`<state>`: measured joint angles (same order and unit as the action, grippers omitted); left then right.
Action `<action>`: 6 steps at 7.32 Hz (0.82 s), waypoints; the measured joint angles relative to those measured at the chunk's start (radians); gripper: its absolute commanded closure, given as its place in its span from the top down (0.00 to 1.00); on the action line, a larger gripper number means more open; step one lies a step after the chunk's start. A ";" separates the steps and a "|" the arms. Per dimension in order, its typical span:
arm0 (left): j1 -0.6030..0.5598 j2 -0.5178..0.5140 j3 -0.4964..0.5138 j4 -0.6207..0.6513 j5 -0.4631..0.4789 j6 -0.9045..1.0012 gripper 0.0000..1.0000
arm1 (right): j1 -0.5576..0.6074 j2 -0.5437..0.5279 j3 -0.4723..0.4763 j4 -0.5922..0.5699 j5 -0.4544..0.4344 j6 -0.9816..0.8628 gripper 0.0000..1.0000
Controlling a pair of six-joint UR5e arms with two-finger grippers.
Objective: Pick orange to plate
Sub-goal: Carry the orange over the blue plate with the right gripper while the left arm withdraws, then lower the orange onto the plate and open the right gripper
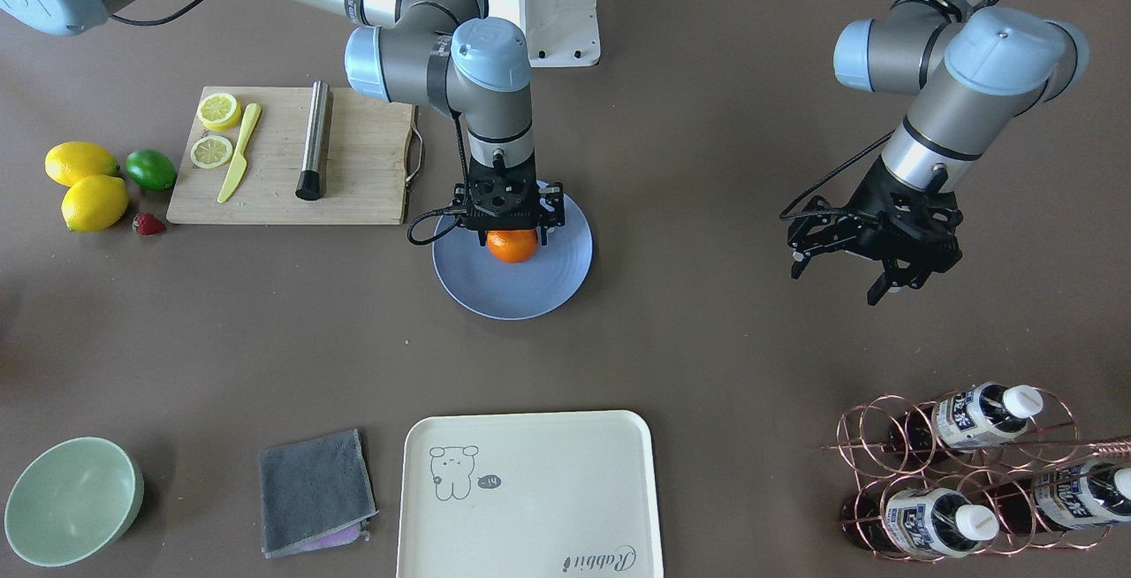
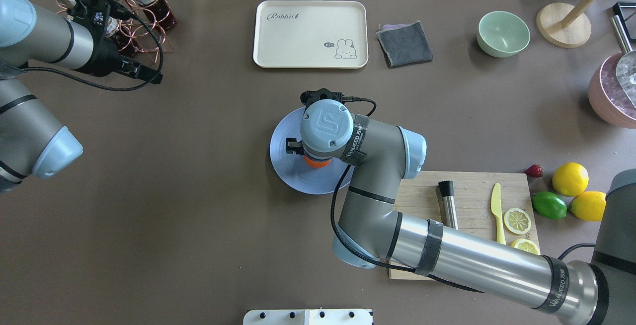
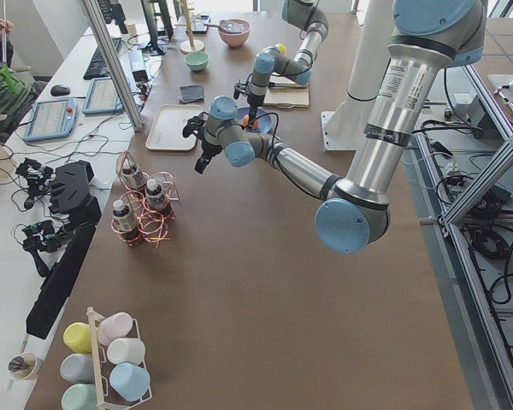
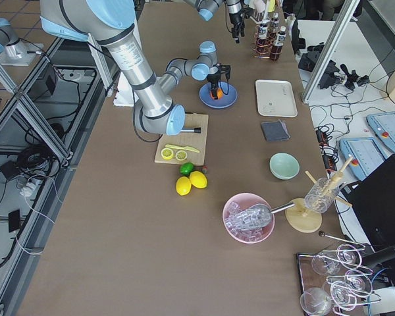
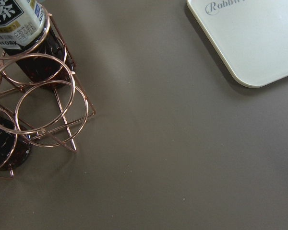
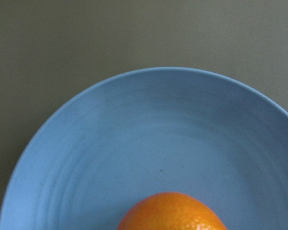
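The orange [image 1: 512,247] is over the light blue plate [image 1: 517,295] at the table's middle. My right gripper [image 1: 512,229] points straight down and is opening around the orange, its dark fingers at the fruit's sides. In the right wrist view the orange [image 6: 173,213] fills the bottom edge with the plate [image 6: 134,134] beneath; whether they touch I cannot tell. From overhead the wrist hides most of the orange [image 2: 317,162]. My left gripper [image 1: 835,286] hovers open and empty, far off to the side.
A cutting board [image 1: 353,163] with lemon slices, a yellow knife and a metal rod lies beside the plate. Two lemons [image 1: 84,180], a lime and a strawberry sit past it. The cream tray [image 1: 530,490], grey cloth, mint bowl [image 1: 71,498] and bottle rack [image 1: 972,472] line the far edge.
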<state>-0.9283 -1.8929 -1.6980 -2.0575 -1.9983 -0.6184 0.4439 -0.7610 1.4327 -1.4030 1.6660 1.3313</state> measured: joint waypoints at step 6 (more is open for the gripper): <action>-0.026 0.076 -0.088 0.000 -0.043 0.002 0.98 | 0.192 0.004 0.198 -0.255 0.188 0.001 1.00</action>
<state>-0.9546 -1.8171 -1.7861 -2.0574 -2.0411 -0.6163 0.6363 -0.7575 1.6307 -1.6582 1.8543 1.3325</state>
